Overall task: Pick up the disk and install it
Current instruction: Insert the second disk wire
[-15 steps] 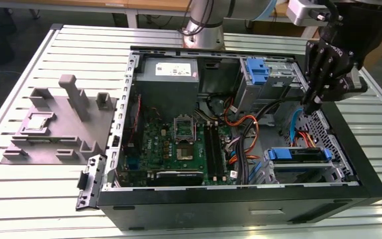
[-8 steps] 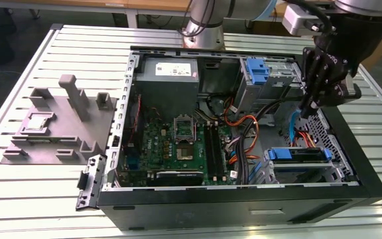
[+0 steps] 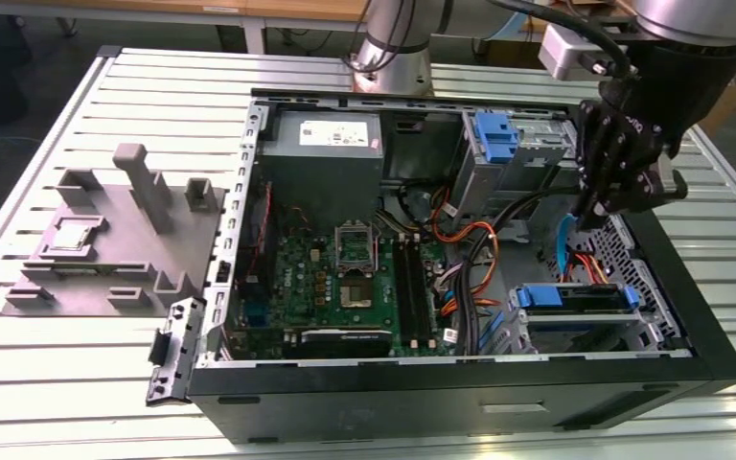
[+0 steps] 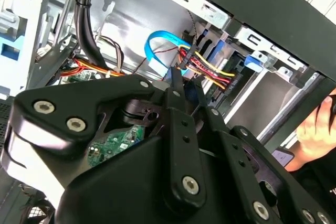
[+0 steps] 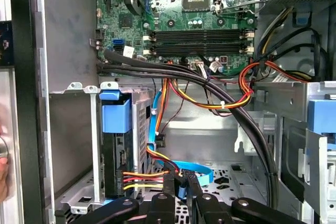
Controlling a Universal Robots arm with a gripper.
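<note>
disk [image 3: 573, 296] looks already seated in the lower drive bay [image 3: 594, 333] w/ cables [image 5: 144, 177] at its end, so install seems basically done imo. gripper [image 3: 593, 217] hangs just above, not on it. it's nearly closed, just slightly open.

i can read no text in these views. the white label [image 3: 338, 133] on the power supply [image 3: 330, 153] carries print, but it is too small for me to read.
</note>
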